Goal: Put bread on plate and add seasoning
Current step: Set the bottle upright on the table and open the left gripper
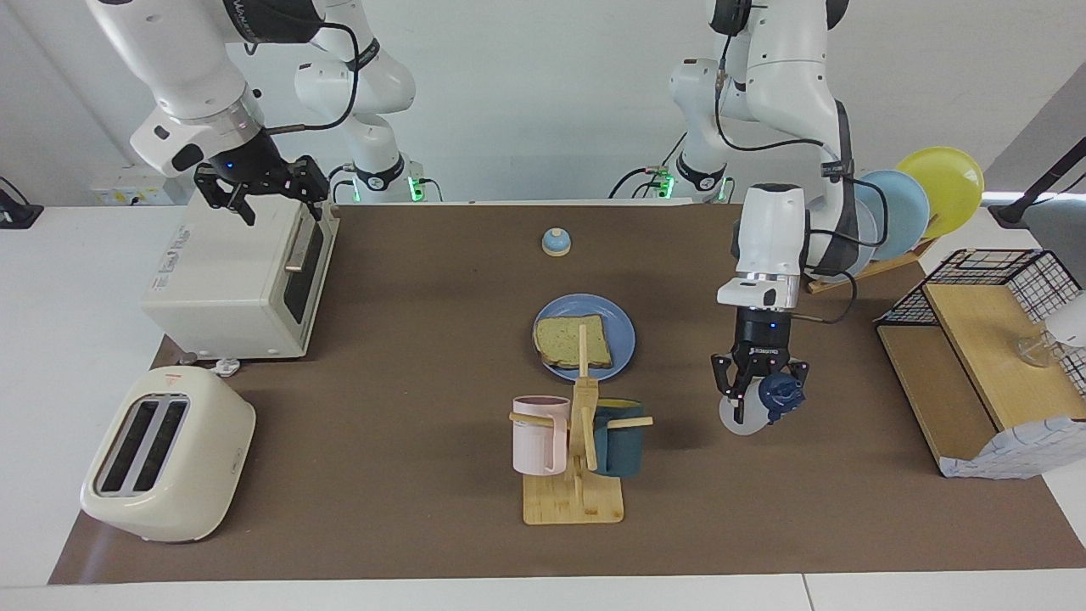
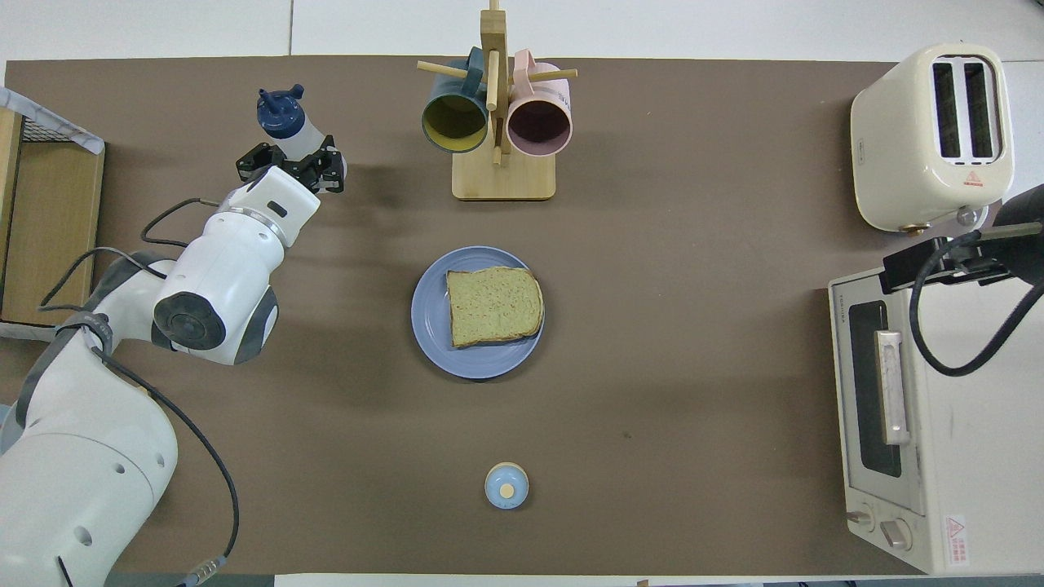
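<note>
On the brown table mat (image 1: 407, 356), taking the blue plate (image 2: 427, 326) as the centre of a clock dial in the overhead view, the white toaster oven (image 2: 905, 416) sits at about four o'clock at the right arm's end of the table, and the cream two-slot toaster (image 2: 934, 134) sits at about two o'clock, farther from the robots than the oven. At twelve o'clock stands the wooden mug rack (image 2: 499, 122), a dark teal mug (image 2: 453, 114) and a pink mug (image 2: 540, 118) hanging on its pegs. The plate itself lies mid-table with the bread (image 2: 493, 305) flat on it, inside the rim. At ten o'clock the left gripper (image 1: 761, 392) is clenched around the seasoning bottle (image 1: 759, 406), holding it tilted above the mat, its navy cap (image 2: 280, 110) leaning away from the robots. At six o'clock, nearer the robots, rests the small blue-topped bell (image 2: 506, 486). The right gripper (image 1: 265, 185) hangs over the toaster oven's top with its fingers spread apart, holding nothing.
</note>
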Controlling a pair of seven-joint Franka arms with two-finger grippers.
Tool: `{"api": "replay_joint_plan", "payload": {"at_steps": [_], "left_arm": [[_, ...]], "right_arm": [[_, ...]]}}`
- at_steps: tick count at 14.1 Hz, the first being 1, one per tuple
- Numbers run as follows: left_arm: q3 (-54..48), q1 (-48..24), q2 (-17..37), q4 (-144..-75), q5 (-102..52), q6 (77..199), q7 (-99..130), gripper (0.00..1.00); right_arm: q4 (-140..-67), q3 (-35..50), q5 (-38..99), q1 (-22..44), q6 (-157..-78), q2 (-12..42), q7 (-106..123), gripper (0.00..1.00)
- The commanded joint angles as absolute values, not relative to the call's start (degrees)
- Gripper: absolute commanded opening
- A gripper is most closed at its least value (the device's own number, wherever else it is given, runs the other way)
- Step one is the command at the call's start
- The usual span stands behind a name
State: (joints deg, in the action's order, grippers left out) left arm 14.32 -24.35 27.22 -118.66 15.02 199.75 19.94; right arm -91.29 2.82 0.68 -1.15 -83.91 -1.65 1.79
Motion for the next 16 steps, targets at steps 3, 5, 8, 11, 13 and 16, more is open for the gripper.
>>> {"api": "replay_joint_plan", "payload": {"at_steps": [3,5,8,11,13,16], "left_arm": [[14.2,-23.9,33.2,-111.1,14.2,200.7,20.0,0.0],[14.2,-24.0,35.0,-110.1,14.3,200.8,20.0,0.0],[14.3,-24.0,35.4,-109.8,14.8,200.8,20.0,0.0],[14.4,-23.9,35.5,-110.0,16.2,200.8,19.9,0.0],[14.4,-23.9,35.5,-110.3,16.3,200.8,19.9,0.0],[14.5,-23.9,35.4,-110.7,17.0,200.8,19.9,0.12]], "right_arm": [[-92.7,3.1,0.4,-1.5,-84.6,-2.9,2.4,1.0],[-92.7,3.1,0.4,-1.5,-84.6,-2.9,2.4,1.0],[-92.8,3.1,0.4,-1.5,-84.6,-3.0,2.4,1.0],[-92.8,3.1,0.4,-1.5,-84.6,-3.0,2.4,1.0],[-92.8,3.1,0.4,-1.5,-84.4,-3.0,2.4,1.0],[-92.8,3.1,0.4,-1.5,-84.4,-3.0,2.4,1.0]]}}
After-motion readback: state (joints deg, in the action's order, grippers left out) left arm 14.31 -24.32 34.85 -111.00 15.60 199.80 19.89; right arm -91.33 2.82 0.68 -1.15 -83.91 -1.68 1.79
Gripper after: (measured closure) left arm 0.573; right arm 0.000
